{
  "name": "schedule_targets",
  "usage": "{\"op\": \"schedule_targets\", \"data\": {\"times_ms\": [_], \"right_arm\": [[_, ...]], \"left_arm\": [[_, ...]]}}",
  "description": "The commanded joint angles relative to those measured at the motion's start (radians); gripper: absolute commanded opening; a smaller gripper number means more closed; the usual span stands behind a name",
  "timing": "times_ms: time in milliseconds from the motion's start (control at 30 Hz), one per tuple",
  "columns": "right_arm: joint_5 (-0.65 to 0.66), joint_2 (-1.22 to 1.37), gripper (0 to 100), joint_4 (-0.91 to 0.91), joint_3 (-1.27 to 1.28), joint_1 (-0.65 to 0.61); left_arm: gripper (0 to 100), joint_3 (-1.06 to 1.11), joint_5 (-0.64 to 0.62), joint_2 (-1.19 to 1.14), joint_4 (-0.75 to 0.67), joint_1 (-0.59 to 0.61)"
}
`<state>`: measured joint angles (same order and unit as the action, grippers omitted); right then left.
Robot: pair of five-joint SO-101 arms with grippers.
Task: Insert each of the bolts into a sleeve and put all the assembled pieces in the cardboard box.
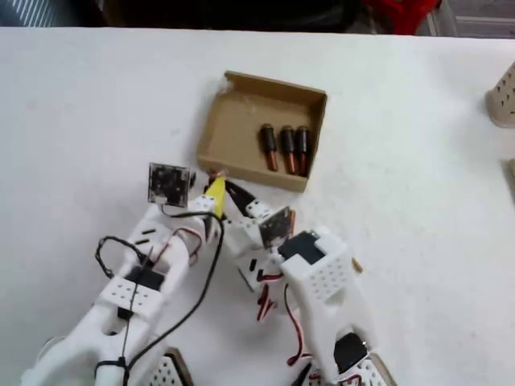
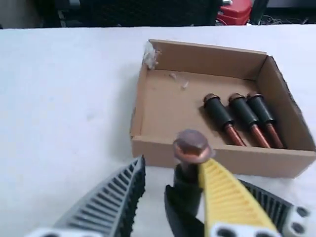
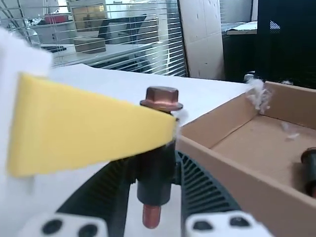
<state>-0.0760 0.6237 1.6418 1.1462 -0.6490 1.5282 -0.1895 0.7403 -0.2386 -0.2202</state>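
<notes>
The right claw (image 3: pixel 157 170) grips a round black sleeve (image 3: pixel 154 180) holding a copper hex-headed bolt (image 3: pixel 160 101), upright just outside the cardboard box (image 2: pixel 163 150). The left claw (image 2: pixel 173 165) gapes wide, its yellow ribbed finger (image 2: pixel 222 197) touching the bolt head; three assembled pieces (image 2: pixel 242 116) lie inside.

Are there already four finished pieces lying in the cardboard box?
No, just three bolt-and-sleeve pieces lie side by side in the cardboard box.

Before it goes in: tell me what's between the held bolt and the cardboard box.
Only the cardboard box's near wall, just past the sleeved bolt in the right gripper. The floor behind it is free.
</notes>
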Motion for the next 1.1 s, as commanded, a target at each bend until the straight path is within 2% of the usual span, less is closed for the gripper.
{"op": "schedule_targets", "data": {"times_ms": [0,800,1067], "right_arm": [[0.011,-0.064,1.5,0.024,-0.006,0.012],[0.011,-0.071,1.5,-0.024,-0.009,0.010],[0.011,-0.071,1.5,-0.024,-0.009,0.012]], "left_arm": [[33,-0.006,0.000,0.024,0.051,0.010],[34,-0.077,-0.003,0.025,-0.015,0.013],[33,-0.143,-0.038,0.028,-0.015,0.064]]}}
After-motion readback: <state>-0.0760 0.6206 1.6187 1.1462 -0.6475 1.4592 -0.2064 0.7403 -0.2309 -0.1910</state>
